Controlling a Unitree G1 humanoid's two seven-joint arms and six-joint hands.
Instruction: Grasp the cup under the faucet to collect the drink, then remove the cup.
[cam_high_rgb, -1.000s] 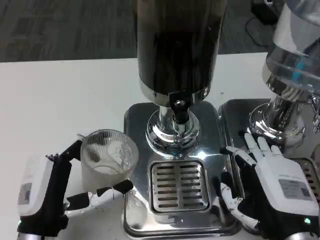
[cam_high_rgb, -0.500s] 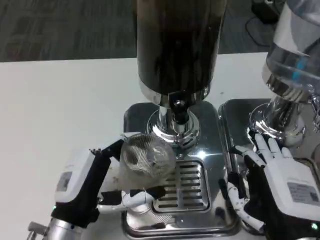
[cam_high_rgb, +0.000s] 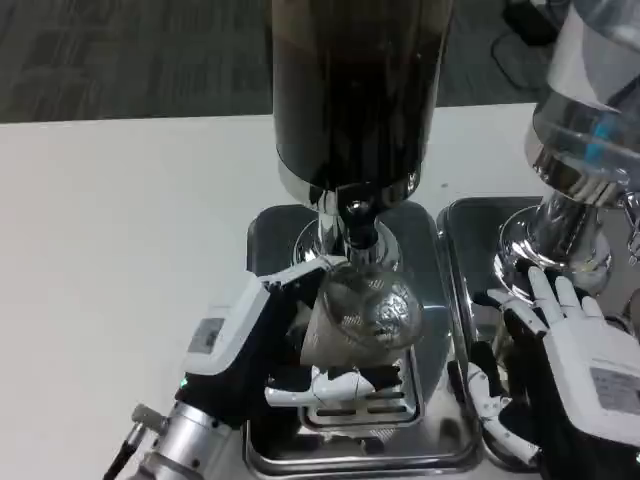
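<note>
A clear ribbed cup (cam_high_rgb: 362, 318) is held by my left hand (cam_high_rgb: 262, 345), tilted a little and sitting just below the faucet (cam_high_rgb: 357, 222) of the dark drink dispenser (cam_high_rgb: 352, 95). The cup hangs over the slotted drip grate (cam_high_rgb: 352, 392) on the chrome base (cam_high_rgb: 270, 235). My left hand's fingers (cam_high_rgb: 335, 384) wrap the cup's far side. My right hand (cam_high_rgb: 565, 375) rests with fingers spread and nothing in them, to the right of the base.
A second dispenser (cam_high_rgb: 590, 120) with a chrome foot and its own tray (cam_high_rgb: 470, 225) stands at the right, close behind my right hand. White tabletop (cam_high_rgb: 120, 220) stretches to the left.
My left hand has carried the cup rightward from beside the base to under the faucet. The right hand shifted slightly right.
</note>
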